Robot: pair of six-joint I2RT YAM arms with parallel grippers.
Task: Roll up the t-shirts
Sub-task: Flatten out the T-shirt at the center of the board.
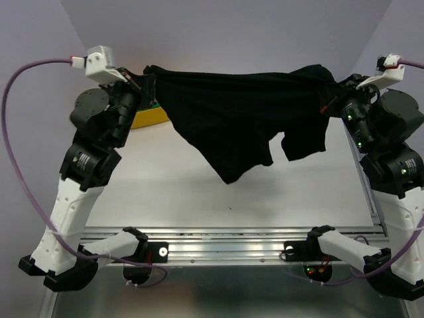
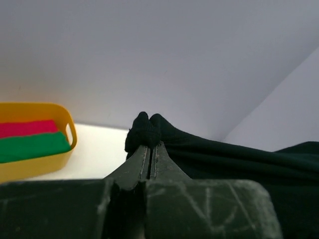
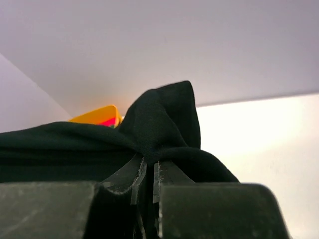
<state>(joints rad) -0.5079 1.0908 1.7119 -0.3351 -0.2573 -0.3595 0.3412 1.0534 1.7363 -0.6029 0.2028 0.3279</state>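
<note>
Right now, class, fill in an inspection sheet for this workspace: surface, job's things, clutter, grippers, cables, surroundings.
Surface: white table, aluminium rail along its near edge.
Job's things: black t-shirt stretched in the air between both arms, middle hanging low.
Clutter: yellow tub at far left, holding red cloth and green cloth.
Grippers: left gripper shut on one shirt end; right gripper shut on the other.
Cables: purple cable looping outside each arm.
Surroundings: plain pale walls; nothing else seen.
</note>
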